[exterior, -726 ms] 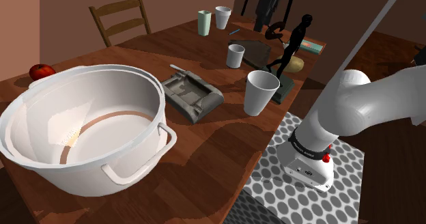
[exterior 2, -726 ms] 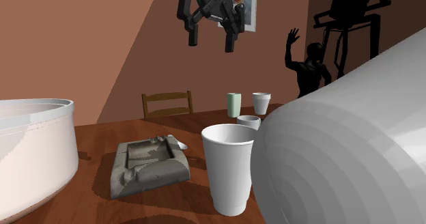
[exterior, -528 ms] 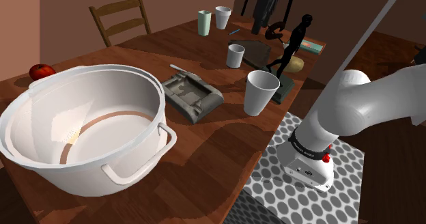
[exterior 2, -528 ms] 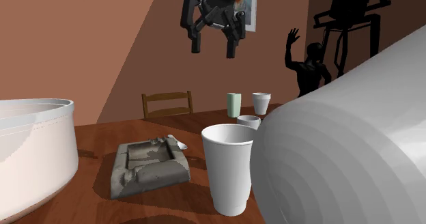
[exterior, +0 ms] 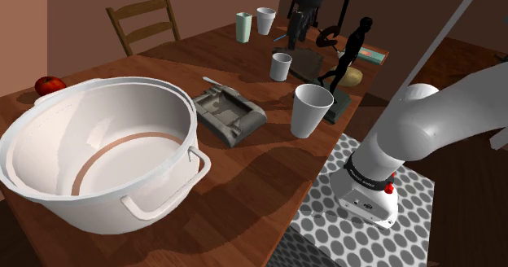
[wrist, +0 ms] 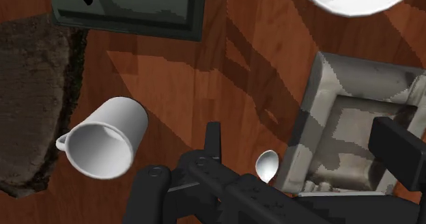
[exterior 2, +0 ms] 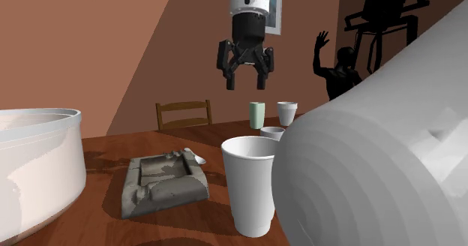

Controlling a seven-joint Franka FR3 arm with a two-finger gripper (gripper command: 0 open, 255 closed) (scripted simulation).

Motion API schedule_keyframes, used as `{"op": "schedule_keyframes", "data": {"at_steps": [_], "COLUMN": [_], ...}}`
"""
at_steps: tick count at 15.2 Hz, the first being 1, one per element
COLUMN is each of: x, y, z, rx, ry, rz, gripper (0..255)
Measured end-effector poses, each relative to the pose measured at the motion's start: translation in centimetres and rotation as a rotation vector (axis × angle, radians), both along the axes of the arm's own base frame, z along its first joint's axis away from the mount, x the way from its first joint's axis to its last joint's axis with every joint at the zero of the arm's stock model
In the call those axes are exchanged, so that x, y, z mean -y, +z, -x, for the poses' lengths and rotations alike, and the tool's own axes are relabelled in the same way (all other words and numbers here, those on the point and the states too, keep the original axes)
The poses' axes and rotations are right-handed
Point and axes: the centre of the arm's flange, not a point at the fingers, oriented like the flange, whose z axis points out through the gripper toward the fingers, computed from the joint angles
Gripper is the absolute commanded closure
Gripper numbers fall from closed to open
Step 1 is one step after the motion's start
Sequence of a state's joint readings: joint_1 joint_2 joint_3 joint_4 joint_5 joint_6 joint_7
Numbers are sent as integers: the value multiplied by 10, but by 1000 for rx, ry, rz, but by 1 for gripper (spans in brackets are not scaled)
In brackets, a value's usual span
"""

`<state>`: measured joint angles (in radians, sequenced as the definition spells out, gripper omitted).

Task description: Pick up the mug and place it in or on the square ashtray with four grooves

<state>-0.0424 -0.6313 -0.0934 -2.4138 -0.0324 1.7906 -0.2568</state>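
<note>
The small white mug (exterior: pixel 281 66) stands upright on the wooden table, its handle visible in the wrist view (wrist: pixel 102 137). In the second exterior view the mug (exterior 2: pixel 271 133) peeks out behind a tall white cup. The grey square ashtray (exterior: pixel 229 115) (exterior 2: pixel 163 183) (wrist: pixel 355 134) lies nearby, with a spoon (wrist: pixel 266 165) at its edge. My black gripper (exterior: pixel 297 28) (exterior 2: pixel 245 78) (wrist: pixel 310 151) hangs well above the table, pointing down, open and holding nothing. Seen from the wrist, the mug lies off to one finger's side and the ashtray under the other finger.
A big white two-handled pot (exterior: pixel 98 159) takes up the near end of the table. A tall white cup (exterior: pixel 311 109) stands beside the ashtray. Two more cups (exterior: pixel 243 27) (exterior: pixel 266 20), a black figurine (exterior: pixel 352 50), a dark tray (wrist: pixel 130 11), a red apple (exterior: pixel 50 85) and a chair (exterior: pixel 146 25) surround them.
The gripper has come down from high up and turned to point straight down, shifting toward the second exterior view's right. Mug and ashtray have not moved.
</note>
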Motion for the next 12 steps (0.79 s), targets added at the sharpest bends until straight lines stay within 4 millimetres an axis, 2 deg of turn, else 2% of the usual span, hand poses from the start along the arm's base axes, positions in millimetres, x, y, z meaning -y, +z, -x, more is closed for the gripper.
{"op": "schedule_keyframes", "data": {"at_steps": [12], "x": [85], "y": [-94], "z": [-87], "rx": [-7], "ry": [-30], "rz": [61], "gripper": [0]}}
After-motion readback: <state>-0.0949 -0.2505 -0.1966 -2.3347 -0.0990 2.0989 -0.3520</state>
